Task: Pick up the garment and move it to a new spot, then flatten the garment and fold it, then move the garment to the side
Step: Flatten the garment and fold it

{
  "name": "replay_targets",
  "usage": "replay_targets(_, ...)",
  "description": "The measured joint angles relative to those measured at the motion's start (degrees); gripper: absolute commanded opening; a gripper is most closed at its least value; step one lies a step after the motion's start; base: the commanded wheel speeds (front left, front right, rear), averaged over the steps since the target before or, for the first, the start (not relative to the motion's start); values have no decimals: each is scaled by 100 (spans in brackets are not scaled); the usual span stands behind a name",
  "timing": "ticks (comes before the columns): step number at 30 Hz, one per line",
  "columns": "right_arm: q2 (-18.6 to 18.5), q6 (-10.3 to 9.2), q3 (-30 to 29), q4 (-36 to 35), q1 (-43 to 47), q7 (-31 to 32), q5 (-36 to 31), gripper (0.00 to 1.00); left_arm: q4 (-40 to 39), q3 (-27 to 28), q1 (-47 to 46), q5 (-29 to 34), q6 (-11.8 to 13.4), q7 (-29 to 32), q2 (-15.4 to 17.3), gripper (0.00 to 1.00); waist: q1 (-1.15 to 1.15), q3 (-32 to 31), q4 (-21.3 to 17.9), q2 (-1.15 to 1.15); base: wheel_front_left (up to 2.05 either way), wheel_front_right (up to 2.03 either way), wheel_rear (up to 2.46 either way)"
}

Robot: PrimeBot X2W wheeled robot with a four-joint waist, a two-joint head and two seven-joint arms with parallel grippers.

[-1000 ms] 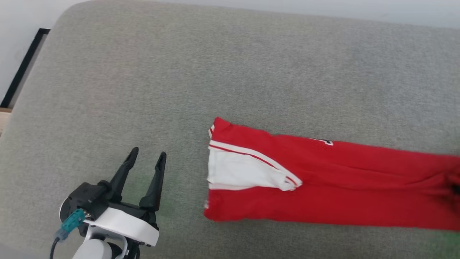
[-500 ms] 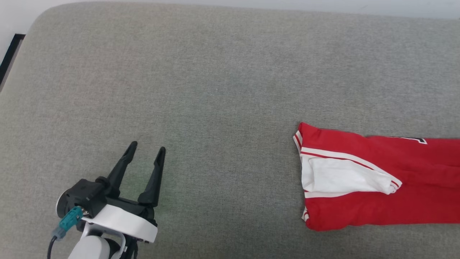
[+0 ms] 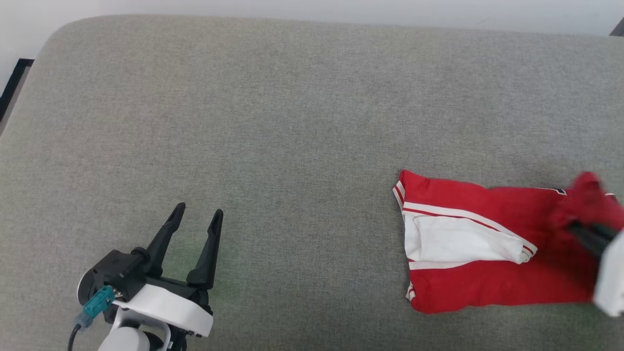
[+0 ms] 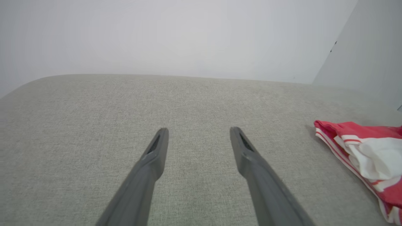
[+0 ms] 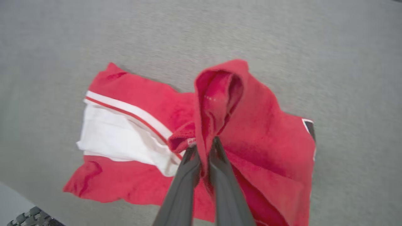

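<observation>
One garment is seen on the right part of the grey cushion, toward its near side. Its long axis is laid across the cushion from side to side. The end with the white sleeve and striped trim lies flat and is pointed toward the cushion's left half. The opposite end is raised off the cushion and bunched into a red fold. A corner of black, white-edged lettering is shown at the garment's far edge.

The right gripper is brought in from the cushion's right side. Its two fingers are pressed almost together, and the raised fold is pinched between them. In the head view it is blurred.

The left gripper is held over the cushion's near left part, well apart from the garment. Its fingers are spread wide, pointed toward the cushion's far edge, and nothing is held.

One garment, one visible sleeve and two grippers are counted.
</observation>
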Motion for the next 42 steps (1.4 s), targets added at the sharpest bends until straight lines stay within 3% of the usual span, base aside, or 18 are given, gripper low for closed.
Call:
replay_targets(6,34,0,1411,-188,-544,135,-113,0,1,-83,-27,-85,0,-1,-32,100,0,90,114,0,0,0,0)
replay_targets(12,-12,0,2261,245,-1128,109,-218,0,10,-170,-172,-135,0,-1,-46,100,0,229,265,0,0,0,0)
replay_targets(21,-25,0,2916,1325,-1600,-374,-175,0,114,-261,-322,-218,0,0,-80,100,0,381,419,0,0,0,0)
replay_targets(22,-23,0,2928,1404,-1608,-471,-152,16,125,-250,-333,-233,0,0,-79,100,0,368,410,0,0,0,0)
replay_targets(23,-15,0,2930,1469,-1612,-549,-136,45,135,-235,-333,-240,0,0,-77,100,0,350,398,0,0,0,0)
replay_targets(24,-5,0,2921,1505,-1617,-620,-93,100,143,-215,-327,-244,0,0,-73,100,0,326,379,0,0,0,0)
replay_targets(29,64,0,2689,1488,-1660,-973,116,100,166,-109,-187,-248,0,-1,-23,100,0,139,233,0,0,0,0)
replay_targets(34,-137,0,2415,1517,-1683,-1403,220,100,249,-15,-105,-230,0,0,18,100,0,-103,15,0,0,0,0)
replay_targets(42,-302,0,2149,2493,-1479,-3261,331,100,428,147,-49,-434,0,-1,-54,100,0,-461,-316,0,0,0,0)
